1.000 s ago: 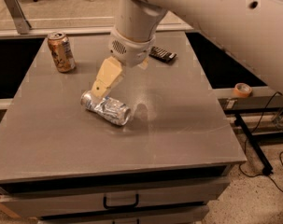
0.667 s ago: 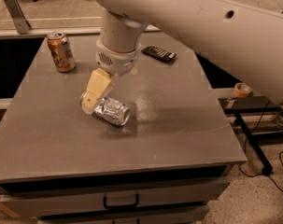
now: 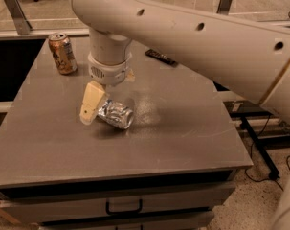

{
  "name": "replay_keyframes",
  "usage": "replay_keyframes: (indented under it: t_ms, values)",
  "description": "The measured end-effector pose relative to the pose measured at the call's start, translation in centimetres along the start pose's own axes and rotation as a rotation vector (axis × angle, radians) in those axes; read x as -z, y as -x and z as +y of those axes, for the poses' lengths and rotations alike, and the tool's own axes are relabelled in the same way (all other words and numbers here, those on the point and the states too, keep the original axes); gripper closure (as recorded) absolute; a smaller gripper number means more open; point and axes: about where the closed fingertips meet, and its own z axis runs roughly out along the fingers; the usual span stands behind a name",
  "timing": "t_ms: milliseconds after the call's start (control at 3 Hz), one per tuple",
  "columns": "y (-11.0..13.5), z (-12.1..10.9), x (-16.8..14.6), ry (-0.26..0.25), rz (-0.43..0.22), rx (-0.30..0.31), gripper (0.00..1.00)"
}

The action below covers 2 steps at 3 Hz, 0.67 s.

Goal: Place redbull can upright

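Observation:
The redbull can (image 3: 117, 115), a dented silver can, lies on its side on the grey table (image 3: 183, 128), left of the middle. My gripper (image 3: 93, 110) hangs down from the white wrist (image 3: 108, 63) and sits low at the can's left end, covering that end. It does not hold the can yet. The can's right end points toward the front right, with a shadow under it.
An orange-tan can (image 3: 63, 53) stands upright at the back left corner. A black remote (image 3: 161, 57) lies at the back behind the arm. The large white arm (image 3: 206, 37) spans the upper right. Drawers with a handle (image 3: 123, 207) are below the front edge.
My gripper has moved left and down, staying at the can's left end. The can has stayed about where it was.

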Motion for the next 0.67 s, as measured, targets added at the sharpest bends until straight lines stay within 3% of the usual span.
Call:
replay_keyframes:
  t_ms: [333, 667]
  values:
    - [0.61, 0.28, -1.23, -0.004, 0.004, 0.015, 0.18]
    - [1.12, -0.17, -1.76, -0.017, 0.001, 0.017, 0.42]
